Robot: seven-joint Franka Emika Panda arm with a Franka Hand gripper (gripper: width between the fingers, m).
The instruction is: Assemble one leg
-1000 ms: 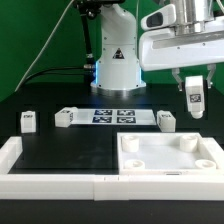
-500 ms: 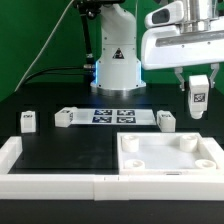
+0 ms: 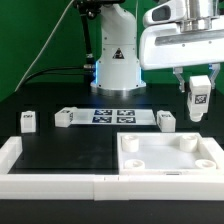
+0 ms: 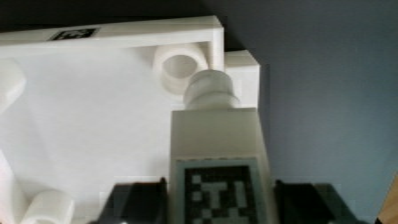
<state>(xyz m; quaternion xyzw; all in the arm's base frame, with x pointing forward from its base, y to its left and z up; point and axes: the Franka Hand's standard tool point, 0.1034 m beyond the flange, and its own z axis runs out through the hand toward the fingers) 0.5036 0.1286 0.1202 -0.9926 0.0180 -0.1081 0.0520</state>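
My gripper (image 3: 197, 88) had its jaws drawn in narrow on the leg (image 3: 198, 103), a small white boxy plastic block with a black-and-white square tag on its face. I held it by its sides at the tagged end. It hung upright in the air, clear of the black table (image 3: 60, 145), toward the exterior view's right. It was above the far right part of the large white square tray-like piece (image 3: 165, 172).

In the wrist view the leg (image 4: 217, 150) ran out from between my fingers (image 4: 134, 200). Its free end pointed toward a round corner socket (image 4: 178, 66) of the tray-like piece (image 4: 71, 120). I could not tell how much air lay between them, but they looked apart.

By my reckoning the pick-up was done and the carry nearly so. Lining the leg up over the socket, lowering it and seating it were not yet done. The sockets I could see held nothing. Three other white tagged blocks (image 3: 28, 121) (image 3: 66, 117) (image 3: 166, 120) lay loose on the table, beside the thin flat white marker board (image 3: 113, 115).
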